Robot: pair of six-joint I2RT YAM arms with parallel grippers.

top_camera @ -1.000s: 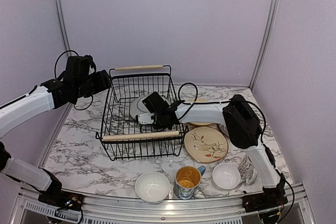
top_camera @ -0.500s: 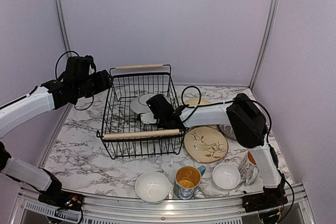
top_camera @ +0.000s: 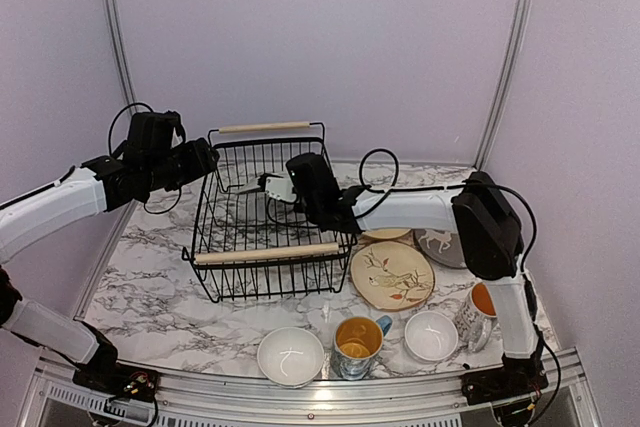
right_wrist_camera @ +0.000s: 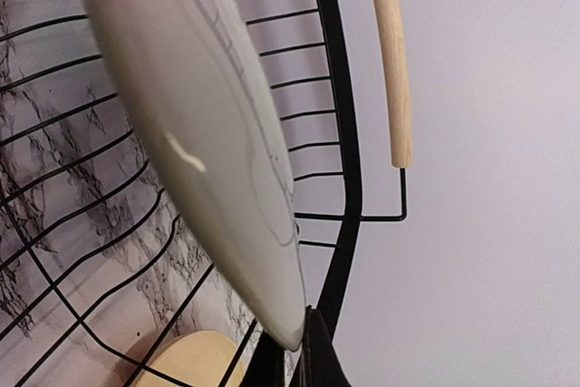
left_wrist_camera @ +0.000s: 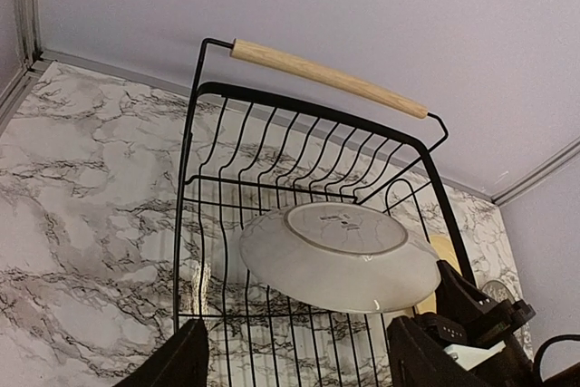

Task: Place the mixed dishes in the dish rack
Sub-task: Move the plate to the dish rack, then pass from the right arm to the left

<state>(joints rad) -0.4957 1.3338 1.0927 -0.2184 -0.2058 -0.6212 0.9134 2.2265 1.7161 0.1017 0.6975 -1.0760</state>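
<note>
My right gripper (top_camera: 264,187) is shut on the rim of a grey plate (top_camera: 246,187), which it holds tilted on edge above the floor of the dish rack (top_camera: 267,257). The right wrist view shows the plate (right_wrist_camera: 208,133) edge-on, pinched at its lower rim between the black fingers (right_wrist_camera: 317,360). From the left wrist the plate's underside (left_wrist_camera: 340,256) shows inside the rack (left_wrist_camera: 326,77). My left gripper (top_camera: 205,159) hovers open and holding nothing at the rack's far left corner. A cream bird plate (top_camera: 391,275), a reindeer plate (top_camera: 437,244), two white bowls (top_camera: 290,355) (top_camera: 431,335) and two mugs (top_camera: 357,344) (top_camera: 478,312) stand on the table.
A pale yellow plate (top_camera: 385,234) lies partly under the right arm beside the rack's right wall. The rack's two wooden handles (top_camera: 265,128) stand up at front and back. Metal posts and walls close in the marble table (top_camera: 150,287) on three sides.
The right gripper closed on the grey plate that lay flat in the rack, lifted it and tipped it onto its edge. The left arm barely moved.
</note>
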